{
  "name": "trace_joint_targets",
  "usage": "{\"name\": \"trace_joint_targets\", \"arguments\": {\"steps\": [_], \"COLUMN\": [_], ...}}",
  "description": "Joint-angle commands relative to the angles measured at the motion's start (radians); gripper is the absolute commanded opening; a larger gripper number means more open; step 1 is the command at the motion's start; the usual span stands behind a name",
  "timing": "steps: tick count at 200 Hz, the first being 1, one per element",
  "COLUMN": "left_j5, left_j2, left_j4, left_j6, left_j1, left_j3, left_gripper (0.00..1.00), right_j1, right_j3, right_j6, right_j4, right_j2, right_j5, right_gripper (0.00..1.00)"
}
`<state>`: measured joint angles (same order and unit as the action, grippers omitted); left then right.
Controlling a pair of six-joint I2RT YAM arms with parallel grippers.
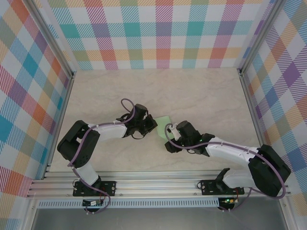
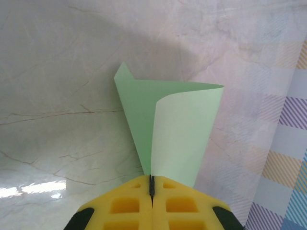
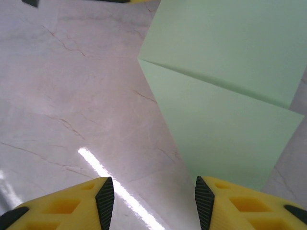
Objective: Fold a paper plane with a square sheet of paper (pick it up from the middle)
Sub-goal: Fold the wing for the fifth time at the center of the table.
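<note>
The pale-green square sheet of paper (image 1: 162,121) is curled over on itself between the two arms near the table's middle. In the left wrist view the sheet (image 2: 180,129) fans away from my left gripper (image 2: 152,184), whose yellow fingers are shut on its near corner, both layers pinched. My left gripper (image 1: 149,125) is at the sheet's left edge. My right gripper (image 3: 151,194) stands open over bare table, nothing between its pads. The sheet (image 3: 225,96) lies just ahead and right of it, with a fold line across. From above, the right gripper (image 1: 171,130) is just right of the paper.
The marble-look tabletop (image 1: 192,96) is enclosed by plaid walls (image 1: 158,33) at the back and both sides. An aluminium rail (image 1: 158,184) runs along the near edge by the arm bases.
</note>
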<state>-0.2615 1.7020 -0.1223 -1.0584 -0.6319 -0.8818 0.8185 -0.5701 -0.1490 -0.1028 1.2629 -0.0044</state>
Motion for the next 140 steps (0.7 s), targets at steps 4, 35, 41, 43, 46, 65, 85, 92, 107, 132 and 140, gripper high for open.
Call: {"name": "trace_joint_targets", "arguments": {"steps": [4,35,41,43,46,65,85,92,107,132,140], "left_j5": [-0.005,-0.007,-0.007,-0.007,-0.006,-0.005,-0.011,-0.012,-0.012,-0.016,-0.015], "left_j2": [-0.019,-0.023,-0.024,-0.025,-0.024,-0.026,-0.022,-0.019,-0.018,-0.013,-0.013], "left_j4": [0.03,0.03,0.032,0.032,0.032,0.032,0.033,0.033,0.034,0.035,0.035], "left_j6": [0.01,0.013,0.013,0.012,0.012,0.012,0.015,0.017,0.017,0.019,0.02], "left_j1": [0.011,0.011,0.012,0.012,0.012,0.012,0.014,0.014,0.015,0.017,0.017], "left_j3": [-0.019,-0.014,-0.013,-0.013,-0.012,-0.014,-0.02,-0.022,-0.024,-0.029,-0.031], "left_gripper": [0.0,0.0,0.0,0.0,0.0,0.0,0.0,0.0,0.0,0.0,0.0], "right_j1": [0.058,0.089,0.09,0.091,0.091,0.108,0.116,0.117,0.12,0.123,0.123], "right_j3": [-0.003,-0.002,-0.006,-0.008,-0.01,-0.018,-0.016,-0.017,-0.015,-0.015,-0.013], "right_j6": [0.159,0.225,0.233,0.234,0.237,0.278,0.288,0.287,0.289,0.293,0.292], "right_j4": [0.132,0.2,0.207,0.208,0.208,0.221,0.244,0.251,0.262,0.27,0.271], "right_j2": [0.04,0.116,0.127,0.13,0.137,0.17,0.195,0.202,0.211,0.221,0.223], "right_j5": [0.162,0.286,0.286,0.286,0.289,0.326,0.35,0.36,0.369,0.371,0.373], "right_gripper": [0.51,0.51,0.51,0.51,0.51,0.51,0.5,0.49,0.46,0.41,0.4]}}
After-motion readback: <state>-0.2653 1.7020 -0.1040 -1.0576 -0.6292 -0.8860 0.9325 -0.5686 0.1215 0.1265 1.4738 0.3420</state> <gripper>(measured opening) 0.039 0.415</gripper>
